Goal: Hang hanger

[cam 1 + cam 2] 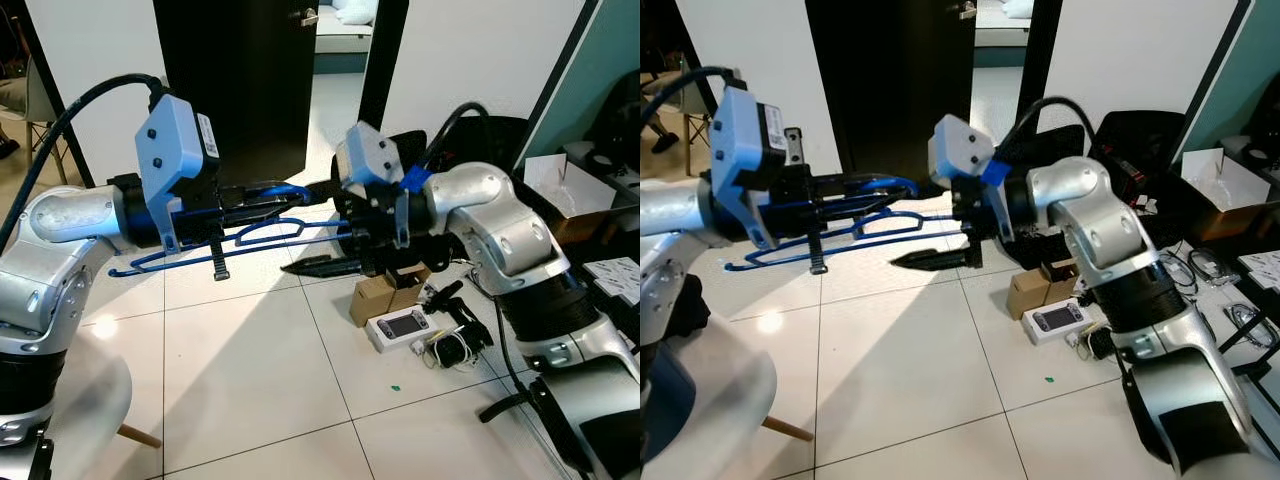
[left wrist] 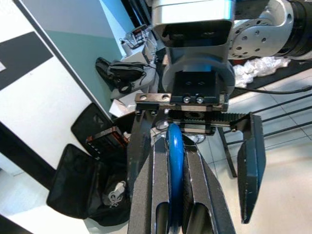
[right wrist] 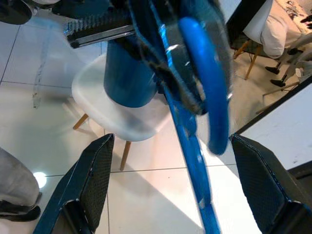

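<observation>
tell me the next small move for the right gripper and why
Probably shut the right gripper on the hanger. Its fingers stand open with the blue wire between them, while the left gripper is shut on the hanger's hook end, so this looks like a handover not yet taken.

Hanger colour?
Blue. The hanger shows best in the left eye view, pinched in the left claw.

Glossy blue hanger [image 1: 262,232] (plastic-looking)
</observation>
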Controlling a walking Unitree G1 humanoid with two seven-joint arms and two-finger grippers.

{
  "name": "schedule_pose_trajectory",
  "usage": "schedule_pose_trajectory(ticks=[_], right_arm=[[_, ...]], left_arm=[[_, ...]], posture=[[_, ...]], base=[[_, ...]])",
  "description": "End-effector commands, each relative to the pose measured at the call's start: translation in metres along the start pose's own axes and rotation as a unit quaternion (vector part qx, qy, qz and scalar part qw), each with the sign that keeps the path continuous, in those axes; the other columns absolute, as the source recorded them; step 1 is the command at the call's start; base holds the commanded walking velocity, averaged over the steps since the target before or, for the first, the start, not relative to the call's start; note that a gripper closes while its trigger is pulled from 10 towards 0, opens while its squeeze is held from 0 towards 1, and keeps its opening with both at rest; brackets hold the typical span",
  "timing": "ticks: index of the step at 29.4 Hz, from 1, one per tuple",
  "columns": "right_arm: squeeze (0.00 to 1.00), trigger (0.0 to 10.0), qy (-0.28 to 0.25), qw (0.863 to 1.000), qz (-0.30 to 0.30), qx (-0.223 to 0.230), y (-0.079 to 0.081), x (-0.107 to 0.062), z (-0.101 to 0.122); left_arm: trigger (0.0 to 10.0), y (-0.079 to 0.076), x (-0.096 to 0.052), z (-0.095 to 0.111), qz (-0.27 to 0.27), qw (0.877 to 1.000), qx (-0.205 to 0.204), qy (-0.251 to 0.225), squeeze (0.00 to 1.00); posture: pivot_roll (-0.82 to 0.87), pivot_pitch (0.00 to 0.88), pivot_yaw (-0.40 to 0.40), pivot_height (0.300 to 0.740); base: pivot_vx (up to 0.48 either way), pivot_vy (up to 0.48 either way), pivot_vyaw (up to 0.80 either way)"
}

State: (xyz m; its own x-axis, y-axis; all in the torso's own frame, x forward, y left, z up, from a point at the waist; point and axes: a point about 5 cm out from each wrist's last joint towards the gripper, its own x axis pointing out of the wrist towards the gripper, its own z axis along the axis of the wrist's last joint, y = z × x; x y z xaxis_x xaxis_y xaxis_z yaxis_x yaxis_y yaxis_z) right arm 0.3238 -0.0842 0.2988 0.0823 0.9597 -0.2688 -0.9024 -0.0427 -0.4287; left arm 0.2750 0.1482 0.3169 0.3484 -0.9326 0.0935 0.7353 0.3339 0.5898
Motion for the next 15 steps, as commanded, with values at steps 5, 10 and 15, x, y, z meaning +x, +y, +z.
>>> schedule_pose_trajectory(ticks=[5,10,15], right_arm=[[0.00,10.0,0.038,0.999,0.001,-0.002,0.001,0.001,-0.007],[0.00,9.9,0.055,0.998,0.002,0.001,0.001,0.002,-0.013],[0.00,0.0,0.080,0.997,-0.002,0.016,0.001,0.006,-0.026]], left_arm=[[10.0,-0.006,0.010,0.006,-0.024,0.999,0.005,-0.023,0.00],[10.0,-0.007,0.011,0.008,-0.027,0.999,0.006,-0.030,0.00],[10.0,-0.011,0.015,0.016,-0.039,0.998,0.005,-0.048,0.00]], posture=[[0.03,0.000,-0.051,0.740],[0.03,0.000,-0.050,0.740],[0.04,0.000,-0.051,0.740]], base=[[0.000,0.000,0.00],[0.000,0.000,0.00],[0.000,0.000,0.00]])
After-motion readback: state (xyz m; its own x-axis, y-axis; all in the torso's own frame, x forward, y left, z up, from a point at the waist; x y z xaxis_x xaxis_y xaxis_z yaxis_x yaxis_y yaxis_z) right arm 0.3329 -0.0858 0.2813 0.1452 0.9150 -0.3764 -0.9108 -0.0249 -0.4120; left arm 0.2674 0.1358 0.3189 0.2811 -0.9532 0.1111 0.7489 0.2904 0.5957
